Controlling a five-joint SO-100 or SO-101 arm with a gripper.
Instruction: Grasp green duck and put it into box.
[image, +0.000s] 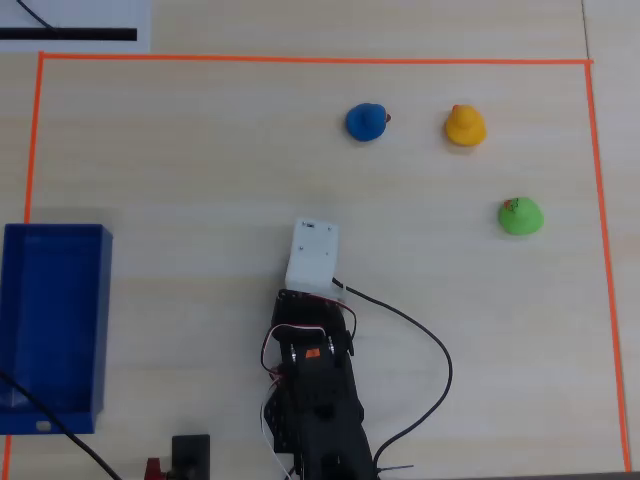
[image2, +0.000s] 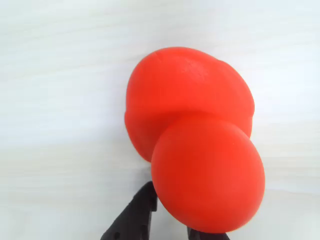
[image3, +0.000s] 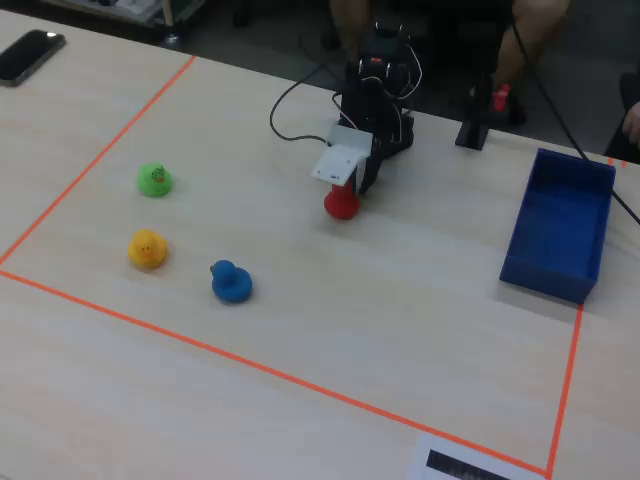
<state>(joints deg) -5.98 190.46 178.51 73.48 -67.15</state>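
The green duck (image: 520, 216) sits on the table at the right in the overhead view and at the left in the fixed view (image3: 154, 179), far from the arm. The blue box (image: 102, 320) stands open at the left edge in the overhead view and at the right in the fixed view (image3: 545, 276). My gripper (image3: 362, 180) points down at the table close to the arm's base. A red duck (image2: 195, 130) fills the wrist view right in front of my gripper (image2: 172, 222). It covers my black fingertips (image2: 140, 215), so their gap is hidden.
A blue duck (image: 366, 121) and a yellow duck (image: 465, 126) sit at the far side of the table. The red duck also shows in the fixed view (image3: 341, 203). Orange tape (image: 600, 200) frames the work area. A black cable (image: 440, 360) loops beside the arm.
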